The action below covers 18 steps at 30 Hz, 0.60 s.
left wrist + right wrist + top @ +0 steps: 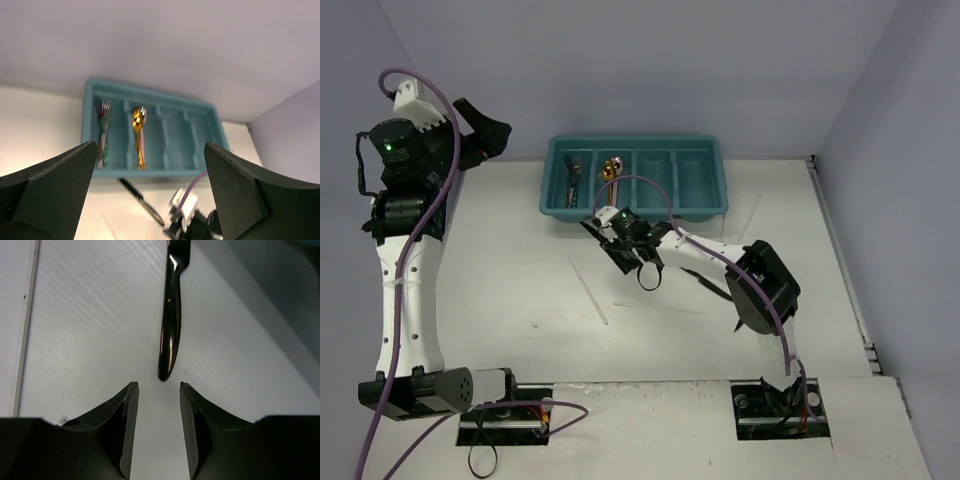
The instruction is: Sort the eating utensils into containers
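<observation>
The teal tray (pixel 705 205) stands at the back; a silver fork (pixel 572 176) lies in its leftmost compartment and a gold spoon (pixel 610 170) in the second. A black knife (pixel 592 232) lies on the table before the tray. My right gripper (pixel 623 252) is open and low over that knife; in the right wrist view its fingers flank the spot (pixel 157 385) just short of the knife's handle end (pixel 170 330). My left gripper (pixel 486 133) is raised high at the far left, wide open (pixel 150 146) and empty, looking across at the tray (pixel 215 131).
A pale stick (pixel 588 290) lies left of centre, another (pixel 660 308) lies crosswise in the middle, and a third (pixel 757 212) lies right of the tray. A second black knife (pixel 717 287) is partly under my right arm. Walls close in on three sides.
</observation>
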Available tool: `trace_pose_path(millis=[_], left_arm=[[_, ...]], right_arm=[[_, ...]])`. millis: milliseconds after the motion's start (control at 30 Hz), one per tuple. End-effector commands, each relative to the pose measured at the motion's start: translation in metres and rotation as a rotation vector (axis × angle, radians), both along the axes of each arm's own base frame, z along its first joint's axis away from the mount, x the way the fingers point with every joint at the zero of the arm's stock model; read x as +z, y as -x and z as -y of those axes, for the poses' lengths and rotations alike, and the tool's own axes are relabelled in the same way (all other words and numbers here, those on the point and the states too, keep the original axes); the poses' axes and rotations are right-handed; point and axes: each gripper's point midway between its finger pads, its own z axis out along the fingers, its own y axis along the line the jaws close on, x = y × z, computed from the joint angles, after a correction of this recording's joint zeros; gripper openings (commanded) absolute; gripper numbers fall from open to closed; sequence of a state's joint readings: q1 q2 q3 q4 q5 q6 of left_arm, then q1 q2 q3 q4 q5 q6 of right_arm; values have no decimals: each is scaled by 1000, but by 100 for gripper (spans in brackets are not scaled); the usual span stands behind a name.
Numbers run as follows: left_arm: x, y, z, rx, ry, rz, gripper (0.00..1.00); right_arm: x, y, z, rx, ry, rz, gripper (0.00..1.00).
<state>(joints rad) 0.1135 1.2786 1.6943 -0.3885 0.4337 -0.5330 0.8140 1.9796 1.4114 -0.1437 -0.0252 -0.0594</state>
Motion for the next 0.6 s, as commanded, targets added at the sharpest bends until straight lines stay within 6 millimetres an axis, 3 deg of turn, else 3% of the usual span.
trace_pose_path(millis=[0, 233, 567], left_arm=[[-4, 10, 1, -19, -10, 12, 87], [-9, 10, -2, -17, 17, -2, 87], [-7, 15, -6, -8, 31, -8, 87]], right_arm=[[34, -30, -21, -50, -62, 111, 36], [11, -38, -34, -18, -42, 87, 39], [-4, -54, -45, -7, -33, 88, 40]])
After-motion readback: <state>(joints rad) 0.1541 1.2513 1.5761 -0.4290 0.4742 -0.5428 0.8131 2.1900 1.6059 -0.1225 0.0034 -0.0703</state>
